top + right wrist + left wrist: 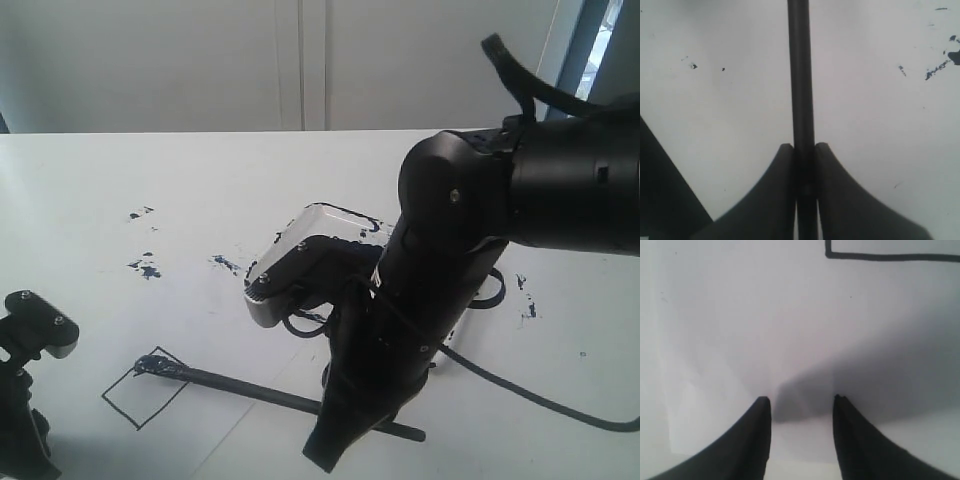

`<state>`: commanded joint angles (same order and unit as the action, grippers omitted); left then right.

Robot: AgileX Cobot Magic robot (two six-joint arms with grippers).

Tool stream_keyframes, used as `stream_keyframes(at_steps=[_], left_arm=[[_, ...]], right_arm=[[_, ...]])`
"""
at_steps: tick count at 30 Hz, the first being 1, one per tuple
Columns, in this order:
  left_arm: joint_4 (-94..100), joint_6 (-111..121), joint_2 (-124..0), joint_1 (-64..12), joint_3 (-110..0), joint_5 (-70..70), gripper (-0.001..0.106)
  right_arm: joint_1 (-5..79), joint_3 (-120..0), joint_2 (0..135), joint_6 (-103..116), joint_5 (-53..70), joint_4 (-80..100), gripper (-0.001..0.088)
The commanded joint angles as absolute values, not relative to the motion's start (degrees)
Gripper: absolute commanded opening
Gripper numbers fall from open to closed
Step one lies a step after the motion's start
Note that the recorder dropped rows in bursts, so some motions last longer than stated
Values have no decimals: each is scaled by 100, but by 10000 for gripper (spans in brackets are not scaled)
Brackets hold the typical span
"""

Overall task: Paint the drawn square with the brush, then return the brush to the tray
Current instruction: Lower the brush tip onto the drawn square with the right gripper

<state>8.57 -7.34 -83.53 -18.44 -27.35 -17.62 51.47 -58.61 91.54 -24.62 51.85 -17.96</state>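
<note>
The brush [240,388] lies low across the white paper, and its dark tip touches the far corner of the drawn square [145,392], a thin black outline with white inside. My right gripper [332,435] points down and is shut on the brush's handle end. In the right wrist view the black shaft [800,75] runs straight out from between the closed fingers [782,165]. The tray [322,213] is mostly hidden behind the right arm. My left gripper [801,401] hangs open over bare paper, near one corner of the square's outline [830,254].
Dark paint splatters [145,268] dot the table left of the tray, with more at the right [525,300]. The left arm [28,390] stands at the lower left edge. A black cable [540,398] trails across the table on the right.
</note>
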Motion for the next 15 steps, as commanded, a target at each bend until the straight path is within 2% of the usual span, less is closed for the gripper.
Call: stream_keyframes(at_steps=[15], left_arm=[[815, -87, -8353, -1844, -2735, -1731, 455]], right_arm=[[5147, -5861, 9248, -2462, 5166, -1979, 0]])
